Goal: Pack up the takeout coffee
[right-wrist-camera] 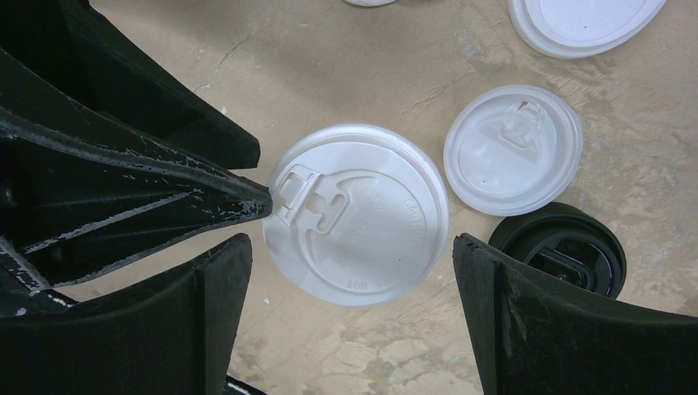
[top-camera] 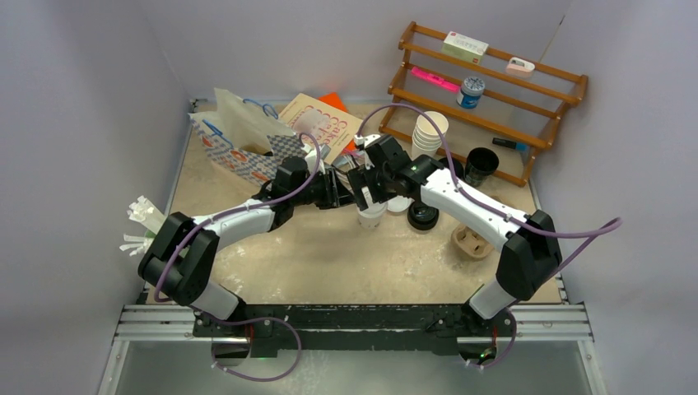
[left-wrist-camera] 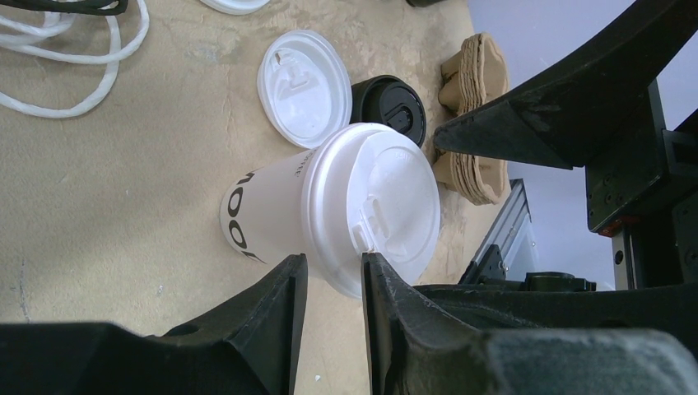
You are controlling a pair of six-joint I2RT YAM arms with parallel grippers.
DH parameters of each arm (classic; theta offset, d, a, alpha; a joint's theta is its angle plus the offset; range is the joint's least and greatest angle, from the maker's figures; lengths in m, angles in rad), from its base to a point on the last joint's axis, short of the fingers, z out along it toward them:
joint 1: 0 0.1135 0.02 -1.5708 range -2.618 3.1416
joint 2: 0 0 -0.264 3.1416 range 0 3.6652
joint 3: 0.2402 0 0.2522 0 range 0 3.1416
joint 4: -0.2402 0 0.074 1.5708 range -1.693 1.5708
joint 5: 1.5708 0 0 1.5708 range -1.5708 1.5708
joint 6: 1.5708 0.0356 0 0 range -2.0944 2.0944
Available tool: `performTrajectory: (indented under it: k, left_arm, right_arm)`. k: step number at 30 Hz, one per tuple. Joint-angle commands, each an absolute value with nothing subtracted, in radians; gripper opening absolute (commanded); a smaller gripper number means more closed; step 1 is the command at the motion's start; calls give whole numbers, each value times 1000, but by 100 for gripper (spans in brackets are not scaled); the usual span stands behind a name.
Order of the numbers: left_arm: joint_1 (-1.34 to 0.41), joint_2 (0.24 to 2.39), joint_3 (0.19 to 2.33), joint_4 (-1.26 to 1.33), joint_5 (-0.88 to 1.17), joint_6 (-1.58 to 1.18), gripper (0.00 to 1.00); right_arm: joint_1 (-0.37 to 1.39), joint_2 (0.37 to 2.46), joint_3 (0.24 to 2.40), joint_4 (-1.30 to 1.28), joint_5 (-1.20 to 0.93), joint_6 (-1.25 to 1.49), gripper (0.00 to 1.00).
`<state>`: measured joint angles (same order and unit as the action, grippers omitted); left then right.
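Note:
A white paper coffee cup with a white lid (top-camera: 372,216) stands upright mid-table. My left gripper (left-wrist-camera: 333,267) comes at it from the side. One finger lies on the lid (left-wrist-camera: 374,197) by the sip tab, the other sits under the rim against the cup wall, pinching the lid's edge. My right gripper (right-wrist-camera: 350,247) hangs open straight above the same cup, its fingers (right-wrist-camera: 510,313) wide on either side of the lid (right-wrist-camera: 358,218), not touching it. A black lid (top-camera: 423,216) lies just right of the cup. A lidless black cup (top-camera: 480,164) stands by the rack.
A loose white lid (right-wrist-camera: 512,148) lies beside the cup. The brown cardboard carrier (top-camera: 472,241) sits to the right. A stack of lidless white cups (top-camera: 430,132) and a wooden rack (top-camera: 494,90) stand behind. A patterned bag (top-camera: 243,140) lies at the back left.

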<state>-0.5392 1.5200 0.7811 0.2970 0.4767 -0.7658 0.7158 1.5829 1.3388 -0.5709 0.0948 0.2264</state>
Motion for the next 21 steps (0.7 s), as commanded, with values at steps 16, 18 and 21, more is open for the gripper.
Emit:
performTrajectory:
  k: [16,18,21]
  left_arm:
    - [-554,1506,812,322,496,-747,33]
    - [-555,1506,811,322,495,-746,33]
    - [-555,1506,813,322,495,-747,33]
  right_arm:
    - [716,1615,1356,-552,75,238,92]
    - [716,1618,1355,-551,75,238,91]
    - [716,1620,1355,-553,76,235,89]
